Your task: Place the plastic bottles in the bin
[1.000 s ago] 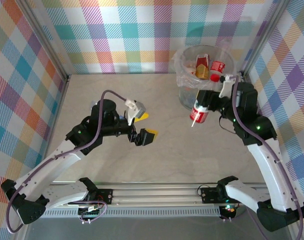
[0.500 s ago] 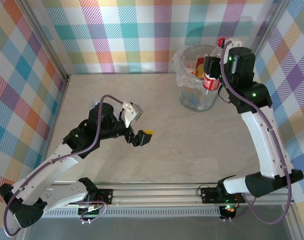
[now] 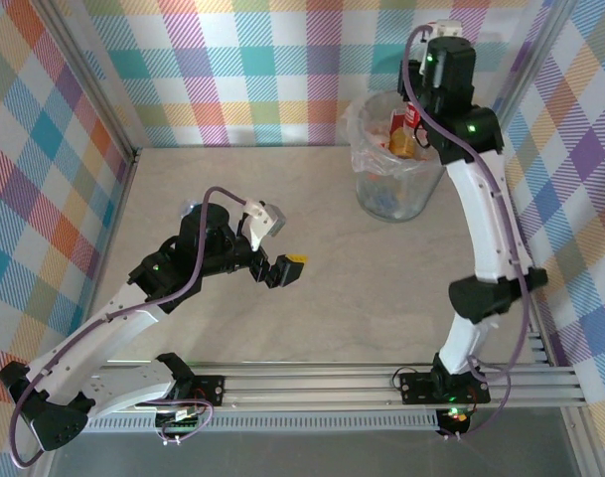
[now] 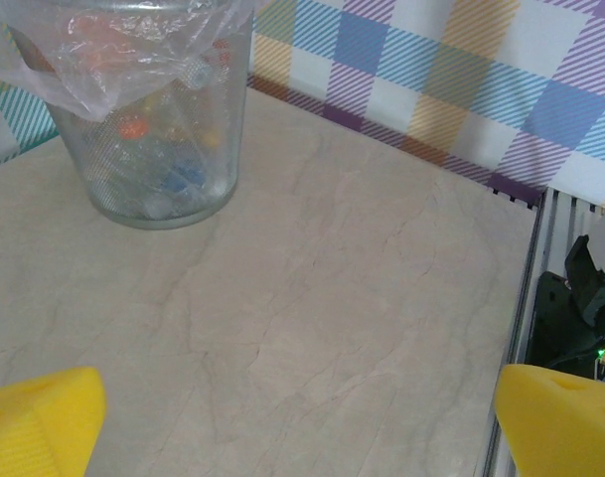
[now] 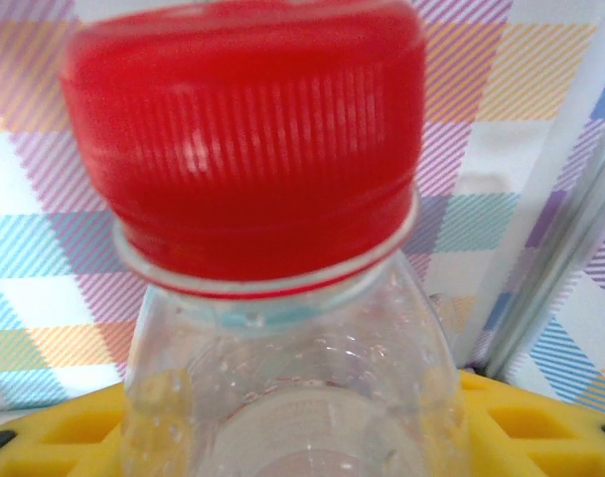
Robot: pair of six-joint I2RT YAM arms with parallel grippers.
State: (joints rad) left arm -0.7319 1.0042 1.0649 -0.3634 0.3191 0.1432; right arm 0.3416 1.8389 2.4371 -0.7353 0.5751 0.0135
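1. Bin. A tall, round, translucent grey wastebasket lined with a clear plastic bag (image 3: pixel 390 195) stands upright on the pale marbled surface (image 3: pixel 332 308). It is at the far right, close to the checked back wall (image 3: pixel 232 70). In the left wrist view the bin (image 4: pixel 153 164) shows coloured shapes through its wall. These are bottles already inside (image 3: pixel 402 139), with red and orange parts showing at the mouth from above. How many there are cannot be told.

2. Right tool (image 3: pixel 413 107). It is raised on a steeply extended arm, and from overhead it lies over the far side of the bin's mouth. It pinches a small clear plastic bottle with a red ribbed cap (image 5: pixel 247 149). A red label (image 3: pixel 412 115) shows on the bottle from above. In the right wrist view the right tool (image 5: pixel 282 437) has yellow pads (image 5: pixel 526 422) at either side of the bottle's shoulder. The cap points toward the camera.

3. Left tool (image 3: pixel 282 270). It is well apart from the bin, to the bin's left and nearer the arm bases, above bare surface. Its jaws are spread wide with nothing between them. In the left wrist view the left tool (image 4: pixel 302 427) has yellow fingertips (image 4: pixel 39 417) at the two lower corners.
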